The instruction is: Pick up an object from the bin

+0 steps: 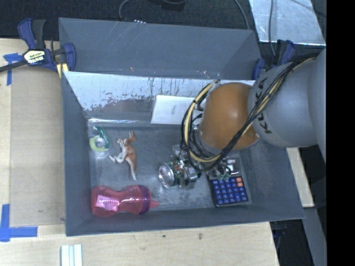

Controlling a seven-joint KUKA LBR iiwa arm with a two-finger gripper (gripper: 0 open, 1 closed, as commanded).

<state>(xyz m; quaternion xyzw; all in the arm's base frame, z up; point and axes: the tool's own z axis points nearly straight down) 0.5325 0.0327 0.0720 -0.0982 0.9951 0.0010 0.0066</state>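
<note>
My end effector [182,173] sits low in the bin [77,165], in the middle of its near half, just beside a shiny clear round thing [166,174] on its left. I cannot tell whether it is wide or narrow. A blue calculator [229,190] lies just right, and a pink bottle [122,200] lies near left.

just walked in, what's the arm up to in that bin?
The KUKA arm reaches into the grey bin from the right. Its gripper is low over the middle of the floor, right by a shiny silver round thing, with a blue-keyed calculator just to its right. I can't tell if it has hold of anything. An orange toy animal and a pink bottle lie apart on the left.
</note>
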